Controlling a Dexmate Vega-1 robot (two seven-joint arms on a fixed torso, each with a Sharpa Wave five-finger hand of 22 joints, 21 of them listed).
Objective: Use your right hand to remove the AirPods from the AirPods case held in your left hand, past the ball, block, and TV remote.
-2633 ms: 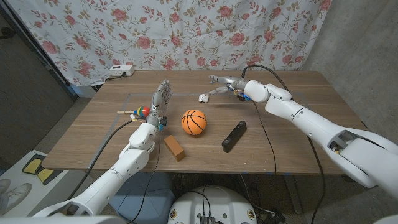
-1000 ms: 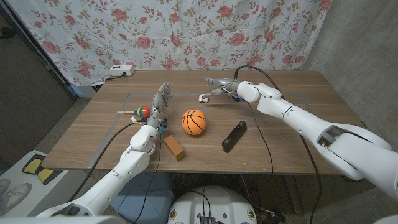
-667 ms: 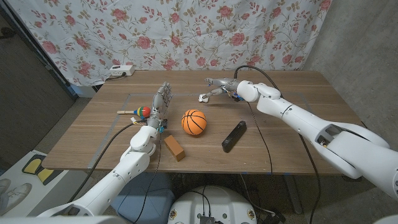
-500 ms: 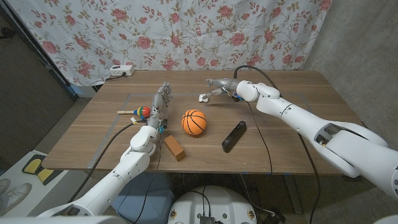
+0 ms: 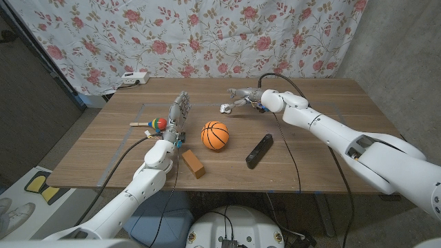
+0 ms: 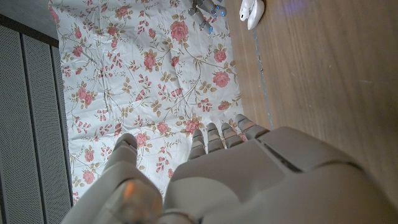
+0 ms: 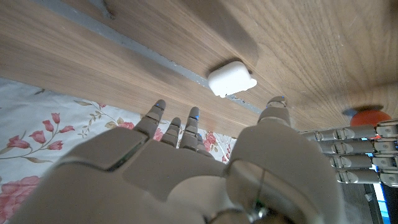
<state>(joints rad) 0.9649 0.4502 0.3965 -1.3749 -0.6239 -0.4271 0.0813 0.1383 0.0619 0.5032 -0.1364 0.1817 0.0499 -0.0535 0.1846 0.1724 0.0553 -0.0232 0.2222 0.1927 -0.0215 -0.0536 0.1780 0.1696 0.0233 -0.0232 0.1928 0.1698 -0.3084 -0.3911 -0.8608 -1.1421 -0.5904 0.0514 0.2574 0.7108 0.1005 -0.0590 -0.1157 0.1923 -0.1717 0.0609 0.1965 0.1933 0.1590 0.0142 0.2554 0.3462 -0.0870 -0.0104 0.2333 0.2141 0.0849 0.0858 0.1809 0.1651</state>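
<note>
The white AirPods case (image 5: 225,107) lies on the table beyond the ball, not in either hand; it also appears in the wrist views (image 6: 252,9) (image 7: 231,79). My right hand (image 5: 242,96) (image 7: 186,168) hovers just right of the case with its fingers spread and nothing in them. My left hand (image 5: 178,114) (image 6: 249,180) stands upright at the left with its fingers apart and holds nothing. The orange basketball (image 5: 214,135), the brown block (image 5: 193,164) and the black TV remote (image 5: 259,150) lie nearer the front edge. Whether the case lid is up is unclear.
A colourful toy with a wooden handle (image 5: 154,124) lies beside my left hand. A white power strip (image 5: 134,78) sits at the table's back left edge. A black cable (image 5: 289,148) runs over the table under my right arm. A floral curtain (image 5: 207,34) hangs behind.
My right arm has shifted slightly to the left, bringing its fingers nearer the case. The case, the left hand and the other objects stay where they were.
</note>
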